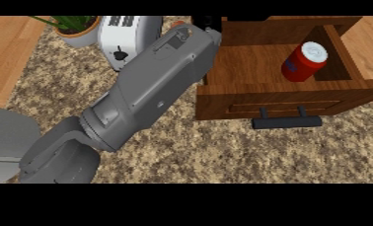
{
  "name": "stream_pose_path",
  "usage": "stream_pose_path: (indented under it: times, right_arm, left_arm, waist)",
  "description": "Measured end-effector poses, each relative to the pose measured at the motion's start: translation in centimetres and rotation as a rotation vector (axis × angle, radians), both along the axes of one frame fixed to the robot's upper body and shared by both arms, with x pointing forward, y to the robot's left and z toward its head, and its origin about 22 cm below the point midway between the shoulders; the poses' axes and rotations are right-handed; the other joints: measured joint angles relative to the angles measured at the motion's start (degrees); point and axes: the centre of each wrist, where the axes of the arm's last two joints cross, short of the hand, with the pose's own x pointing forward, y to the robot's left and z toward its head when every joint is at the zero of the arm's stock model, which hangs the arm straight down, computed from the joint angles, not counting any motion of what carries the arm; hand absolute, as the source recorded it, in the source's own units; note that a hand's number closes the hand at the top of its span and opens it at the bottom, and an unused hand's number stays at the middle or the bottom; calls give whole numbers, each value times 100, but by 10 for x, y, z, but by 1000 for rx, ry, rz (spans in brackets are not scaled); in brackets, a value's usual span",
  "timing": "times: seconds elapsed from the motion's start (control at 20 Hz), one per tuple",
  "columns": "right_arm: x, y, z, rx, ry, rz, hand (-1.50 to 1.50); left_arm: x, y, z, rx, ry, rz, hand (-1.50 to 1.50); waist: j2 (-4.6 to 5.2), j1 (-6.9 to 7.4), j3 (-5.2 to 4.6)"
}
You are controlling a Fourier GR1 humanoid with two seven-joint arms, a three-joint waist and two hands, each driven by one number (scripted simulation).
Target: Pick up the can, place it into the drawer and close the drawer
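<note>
One arm in view: I saw just the left forearm (157, 87), grey and broad, running slantwise from the lower left edge up toward the drawer's back left corner.
Left hand (206, 22): only a black scrap of it showed past the wrist, just beside the top of the drawer's left wall. I could not tell whether it was spread or closed, nor whether it touched the wood.
Right hand: out of my view.
Can (304, 62): red with a pale top, it sat inside the drawer on the right side, well apart from the left hand. Its top pointed toward the right wall, and it looked tilted that way. I could not tell whether it touched that wall.
Drawer (241, 100): wooden and pulled open, it had its front panel nearest me.
Handle (286, 121): a black bar, it stood out from the front panel on two short posts.
Toaster (124, 35): white, it stood on the bench behind the forearm, which hid its right part.
Plant (73, 25): green leaves in a pale pot, it stood at the upper left, just beside the toaster.
Bench (218, 156): its speckled brown top carried everything, with a wooden strip along its left.
</note>
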Motion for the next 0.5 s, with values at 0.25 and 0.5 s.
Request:
stream_pose_path:
  times: [0.25,0.5]
  right_arm:
    - [27,18,-3,-125,1,-14,-150]
    - [66,43,-9,-223,-14,-39,-150]
  left_arm:
    - [-1,0,-1,-17,17,2,-150]
    - [-1,0,0,-22,33,-4,-150]
  waist:
    - [-21,116,-2]
    - [-39,215,-4]
